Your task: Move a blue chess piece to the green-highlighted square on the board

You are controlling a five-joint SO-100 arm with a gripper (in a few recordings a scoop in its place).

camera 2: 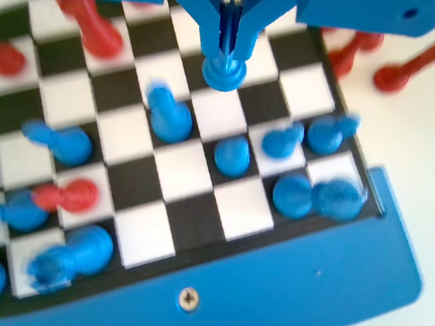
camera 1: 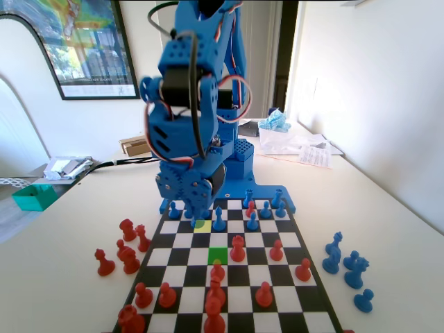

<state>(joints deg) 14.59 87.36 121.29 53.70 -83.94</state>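
Red pieces (camera 1: 214,295) stand nearest the fixed camera, spread over the near rows of the board (camera 1: 305,302); more red pieces stand off the board on the table (camera 1: 69,277) at the left of that view, and a group of captured blue pieces (camera 1: 347,267) stands off the board at the right. Containers: a teal tray (camera 1: 33,197) sits at the table's far left edge (its contents cannot be made out), and a clear plastic bag (camera 1: 288,139) lies behind the arm. In the wrist view the gripper (camera 2: 228,51) has its two jaws closed together on the blue chess piece (camera 2: 225,73), gripping it by the upper stem with the round base showing just below the jaw tips. The pawn hangs over a white square in the blue side's part of the board, with other blue pieces (camera 2: 168,117) standing on squares around it. In the fixed view the gripper (camera 1: 198,216) is low over the yellow-highlighted square (camera 1: 202,225), and the held pawn cannot be told apart from the blue arm there. That view alone colours the squares: the green-highlighted square (camera 1: 218,254) lies two rows nearer the camera and one column to the right of the yellow one, unoccupied, with a red piece (camera 1: 238,248) on the square just to its right.
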